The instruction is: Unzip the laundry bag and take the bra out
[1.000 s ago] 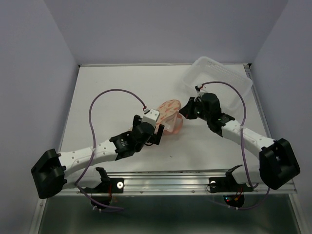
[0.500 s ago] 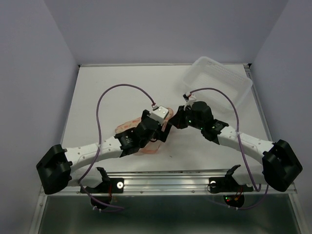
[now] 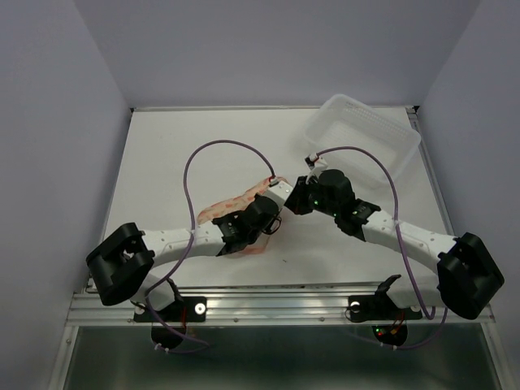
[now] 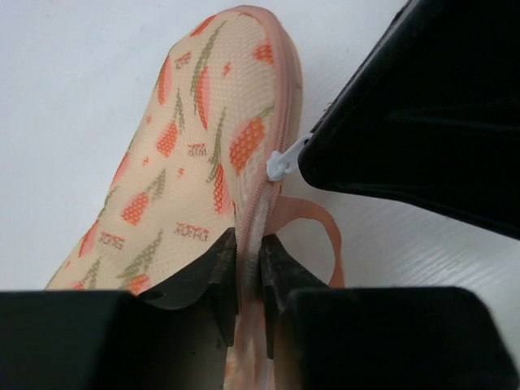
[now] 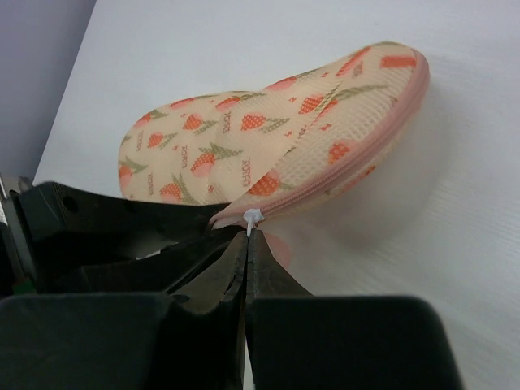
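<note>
Resting near the middle of the table, the laundry bag point(image 4: 195, 162) looks zipped along all the pink rim I can see, so no bra shows. My left gripper point(image 4: 248, 272) pinches that rim. My right gripper point(image 5: 246, 244) is closed on the white zipper pull point(image 5: 253, 217). Unzipping and removal both remain. A clear tub point(image 3: 366, 130) sits far right.

A clear plastic tub point(image 3: 370, 130) is sitting at the upper right of the frame. It is resting on the white table point(image 3: 187, 146).
</note>
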Motion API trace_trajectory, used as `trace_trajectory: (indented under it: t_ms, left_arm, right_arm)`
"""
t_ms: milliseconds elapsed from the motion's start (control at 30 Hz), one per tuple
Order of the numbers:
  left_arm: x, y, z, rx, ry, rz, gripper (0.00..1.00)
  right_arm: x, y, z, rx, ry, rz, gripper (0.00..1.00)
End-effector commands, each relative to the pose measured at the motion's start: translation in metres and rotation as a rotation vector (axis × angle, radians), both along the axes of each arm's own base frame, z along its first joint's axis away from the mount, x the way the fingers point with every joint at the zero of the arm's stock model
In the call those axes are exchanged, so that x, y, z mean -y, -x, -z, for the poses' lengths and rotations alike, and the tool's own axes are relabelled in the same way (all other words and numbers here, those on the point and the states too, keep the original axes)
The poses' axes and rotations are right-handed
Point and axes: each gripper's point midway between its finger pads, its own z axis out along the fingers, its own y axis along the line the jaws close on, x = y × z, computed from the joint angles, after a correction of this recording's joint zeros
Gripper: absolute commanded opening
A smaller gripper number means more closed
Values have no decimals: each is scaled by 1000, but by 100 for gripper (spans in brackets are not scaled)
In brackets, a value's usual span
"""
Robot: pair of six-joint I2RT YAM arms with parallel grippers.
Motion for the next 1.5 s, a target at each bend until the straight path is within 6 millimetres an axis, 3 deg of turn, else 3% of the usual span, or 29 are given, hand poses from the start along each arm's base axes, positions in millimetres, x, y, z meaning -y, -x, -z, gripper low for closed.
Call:
trace_trajectory:
  t_ms: [0, 33, 100, 333, 567, 733, 833, 900, 1000, 1033, 1100, 1133, 1300, 1467]
  left_arm:
    - [8, -17, -24, 74, 37, -30, 12]
    - [6, -16, -20, 69, 29, -34, 2]
    - [4, -15, -18, 65, 27, -37, 0]
    - [-2, -4, -19, 48, 58, -22, 0]
    - [-7, 4, -24, 26, 81, -10, 0]
    - [-19, -1, -27, 56, 27, -47, 0]
    - [-43, -22, -29, 94, -40, -149, 0]
    - [-49, -34, -34, 102, -36, -185, 0]
    - [-58, -53, -38, 118, -46, -210, 6]
    - [-59, -56, -36, 111, -49, -215, 16]
    - [-62, -58, -34, 102, -65, -218, 62]
    - [-65, -55, -31, 90, -81, -222, 97]
    - [-61, -43, -43, 75, -18, -182, 99]
    - [-32, -16, -68, 105, 74, 19, 99]
  right_arm:
    - [-8, -11, -33, 91, -67, 17, 1]
    - [-3, -15, -33, 102, -51, 49, 1]
    - [1, -18, -34, 112, -37, 72, 1]
    - [35, -46, -28, 140, 67, 268, 1]
    - [115, -98, -28, 87, 44, 521, 1]
    - [115, -98, -27, 80, 37, 486, 1]
    - [101, -83, -33, 102, 5, 367, 1]
    - [98, -77, -37, 131, -10, 338, 1]
    - [79, -57, -34, 148, -14, 241, 1]
    - [71, -50, -33, 146, -17, 210, 1]
    - [51, -31, -26, 126, -18, 139, 1]
    - [45, -25, -22, 119, -18, 118, 1]
    - [17, 4, -7, 76, -53, 34, 1]
    - [9, 1, -11, 81, -55, 14, 1]
